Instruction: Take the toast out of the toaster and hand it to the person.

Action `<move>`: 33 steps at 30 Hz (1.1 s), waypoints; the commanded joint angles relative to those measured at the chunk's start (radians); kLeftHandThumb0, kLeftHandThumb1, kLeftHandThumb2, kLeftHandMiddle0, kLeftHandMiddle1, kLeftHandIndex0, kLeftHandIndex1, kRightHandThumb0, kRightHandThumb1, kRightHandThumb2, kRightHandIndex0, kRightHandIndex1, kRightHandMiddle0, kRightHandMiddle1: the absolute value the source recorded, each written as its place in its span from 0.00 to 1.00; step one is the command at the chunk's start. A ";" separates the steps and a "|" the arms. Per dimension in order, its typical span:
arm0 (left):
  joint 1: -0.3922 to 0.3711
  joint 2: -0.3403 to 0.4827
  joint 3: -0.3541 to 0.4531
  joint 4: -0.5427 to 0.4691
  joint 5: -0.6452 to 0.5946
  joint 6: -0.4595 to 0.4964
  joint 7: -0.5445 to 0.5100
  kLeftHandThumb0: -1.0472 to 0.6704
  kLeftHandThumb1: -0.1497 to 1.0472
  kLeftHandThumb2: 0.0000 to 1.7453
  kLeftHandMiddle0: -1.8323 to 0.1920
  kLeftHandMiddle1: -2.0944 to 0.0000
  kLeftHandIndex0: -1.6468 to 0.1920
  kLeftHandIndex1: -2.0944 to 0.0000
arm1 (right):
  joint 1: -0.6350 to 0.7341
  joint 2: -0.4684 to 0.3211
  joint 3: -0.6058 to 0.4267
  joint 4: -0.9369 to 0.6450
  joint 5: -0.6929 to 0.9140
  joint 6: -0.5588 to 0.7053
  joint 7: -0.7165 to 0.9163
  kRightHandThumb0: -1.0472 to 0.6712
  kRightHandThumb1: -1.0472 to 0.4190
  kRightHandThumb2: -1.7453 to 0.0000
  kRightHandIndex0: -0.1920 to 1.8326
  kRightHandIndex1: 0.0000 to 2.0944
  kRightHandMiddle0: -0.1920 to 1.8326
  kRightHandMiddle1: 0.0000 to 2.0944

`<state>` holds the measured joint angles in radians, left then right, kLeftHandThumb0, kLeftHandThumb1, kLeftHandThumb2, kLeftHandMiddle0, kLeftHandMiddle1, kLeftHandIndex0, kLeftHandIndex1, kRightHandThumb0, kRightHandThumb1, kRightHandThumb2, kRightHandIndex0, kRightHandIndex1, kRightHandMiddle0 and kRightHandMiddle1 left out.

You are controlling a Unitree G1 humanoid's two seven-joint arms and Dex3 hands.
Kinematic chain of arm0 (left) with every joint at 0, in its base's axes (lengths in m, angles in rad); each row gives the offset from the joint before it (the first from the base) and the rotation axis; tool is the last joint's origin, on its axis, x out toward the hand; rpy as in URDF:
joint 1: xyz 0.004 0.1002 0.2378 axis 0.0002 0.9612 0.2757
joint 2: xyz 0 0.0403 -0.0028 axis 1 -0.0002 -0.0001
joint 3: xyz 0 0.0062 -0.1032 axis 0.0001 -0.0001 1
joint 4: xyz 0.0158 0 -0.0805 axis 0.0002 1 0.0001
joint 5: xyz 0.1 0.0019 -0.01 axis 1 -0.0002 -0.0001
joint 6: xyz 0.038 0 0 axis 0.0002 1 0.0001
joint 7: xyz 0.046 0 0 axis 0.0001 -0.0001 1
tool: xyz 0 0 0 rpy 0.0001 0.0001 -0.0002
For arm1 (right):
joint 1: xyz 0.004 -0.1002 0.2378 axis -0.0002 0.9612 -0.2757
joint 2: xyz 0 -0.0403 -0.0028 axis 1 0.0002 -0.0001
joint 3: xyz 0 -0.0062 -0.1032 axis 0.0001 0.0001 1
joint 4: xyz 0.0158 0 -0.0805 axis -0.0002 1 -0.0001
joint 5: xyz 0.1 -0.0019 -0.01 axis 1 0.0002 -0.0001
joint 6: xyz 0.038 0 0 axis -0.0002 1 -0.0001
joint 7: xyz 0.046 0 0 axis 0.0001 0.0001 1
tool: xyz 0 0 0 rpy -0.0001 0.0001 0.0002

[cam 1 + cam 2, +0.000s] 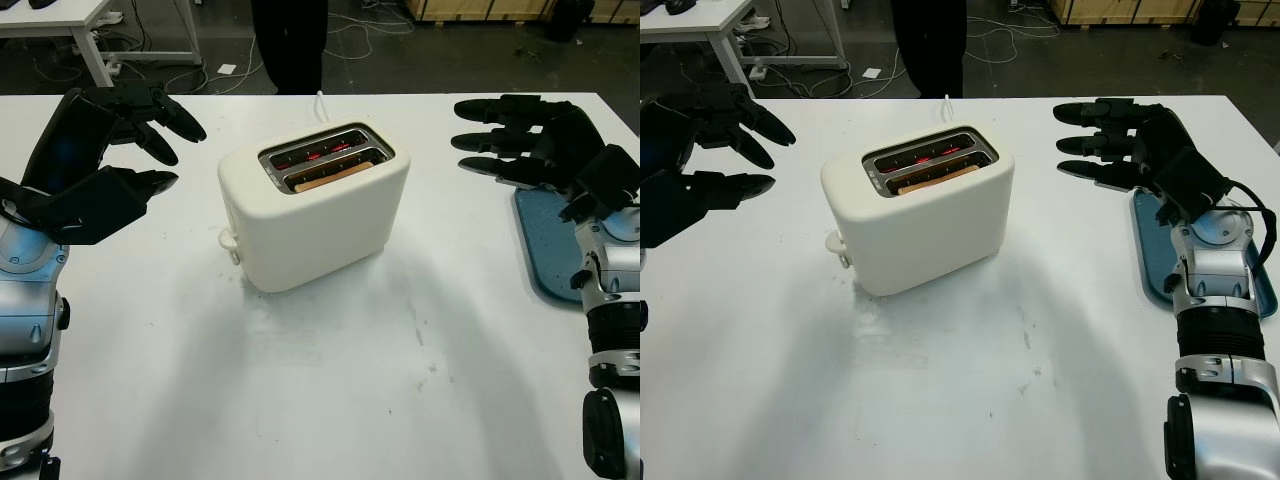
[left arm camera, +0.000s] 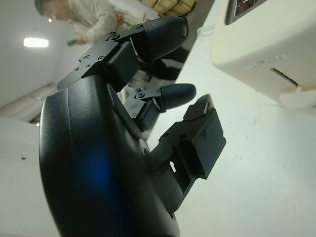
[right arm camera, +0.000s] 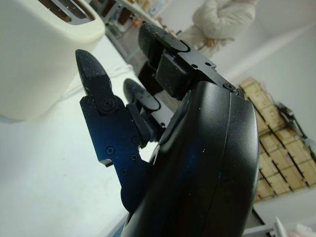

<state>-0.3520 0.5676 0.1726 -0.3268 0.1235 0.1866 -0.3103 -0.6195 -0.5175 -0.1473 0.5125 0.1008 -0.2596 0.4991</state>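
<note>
Toaster [image 1: 315, 205]: cream, two slots, standing mid-counter, turned at a slant to me. Lever tab on the end face nearest my left side. Far slot glows red inside.
Toast [image 1: 328, 177]: sitting low in the near slot, only its brown top edge showing inside the slot, below the rim. Not touched by either of my hands.
Counter [image 1: 330, 380]: white, with a few small scuffs in front of the toaster.
My left hand [image 1: 110, 160]: raised above the counter to the left of the toaster, well apart from it, palm side turned toward the toaster. Holds nothing. Fingers [image 2: 163, 32] spread, with open space between the upper two and the thumb below them, as the left wrist view shows.
My right hand [image 1: 1130, 145]: raised to the right of the toaster, apart from it, pointing across toward it. Holds nothing. Fingers [image 1: 1085, 142] extended and stacked one above another with gaps between; the right wrist view shows the thumb standing off from the other two.
Blue tray [image 1: 1150, 250]: flat on the counter at the right edge, under and beside my right forearm.
Person [image 1: 290, 45]: standing at the far edge of the counter behind the toaster, dark clothing from the head views; a light top shows in the wrist views.
Cord [image 1: 322, 103]: white, running from the back of the toaster toward the far counter edge.
Background: dark floor with loose cables, a white table at far left, wooden crates at far right.
</note>
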 commanded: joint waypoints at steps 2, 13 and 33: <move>-0.013 0.008 -0.005 -0.015 0.003 0.007 -0.003 0.96 0.68 0.19 0.52 0.42 0.49 0.51 | 0.010 0.003 -0.004 0.000 0.012 -0.006 0.008 0.39 0.20 1.00 0.57 0.00 0.51 0.00; -0.010 0.002 -0.007 -0.021 0.010 0.018 0.005 0.96 0.68 0.19 0.52 0.42 0.49 0.52 | 0.005 0.004 0.000 0.015 0.000 -0.024 0.001 0.39 0.20 1.00 0.57 0.00 0.51 0.00; 0.004 -0.006 -0.006 -0.049 0.022 0.048 0.015 0.96 0.71 0.18 0.53 0.42 0.51 0.52 | 0.003 0.003 -0.002 0.023 0.006 -0.024 0.010 0.39 0.20 1.00 0.57 0.00 0.51 0.00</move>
<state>-0.3518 0.5657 0.1705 -0.3645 0.1356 0.2251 -0.3065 -0.6195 -0.5175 -0.1473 0.5285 0.0987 -0.2747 0.5046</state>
